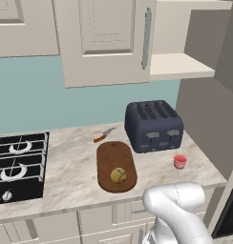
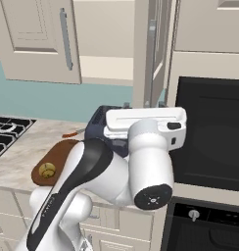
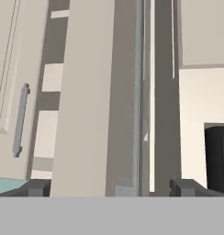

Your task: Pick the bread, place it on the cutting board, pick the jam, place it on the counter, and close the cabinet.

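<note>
The bread (image 1: 118,175), a small golden roll, lies on the dark brown cutting board (image 1: 113,155) in the middle of the counter (image 1: 70,162). The red jam (image 1: 180,161) stands on the counter, to the right of the board and in front of the toaster. The cabinet (image 1: 109,43) above is open, its right door swung out and its pale shelf (image 1: 180,66) bare. In the hand view my gripper (image 3: 111,188) is open and holds nothing. It points at the edge-on right cabinet door (image 3: 95,92), which shows between the two fingertips (image 3: 38,188).
A dark four-slot toaster (image 1: 154,125) stands behind the board, and a knife (image 1: 104,135) lies to its left. The black gas stove (image 1: 18,164) fills the counter's left end. A black oven front (image 2: 209,137) stands to the right. My arm's elbow (image 2: 141,166) bulks over the counter edge.
</note>
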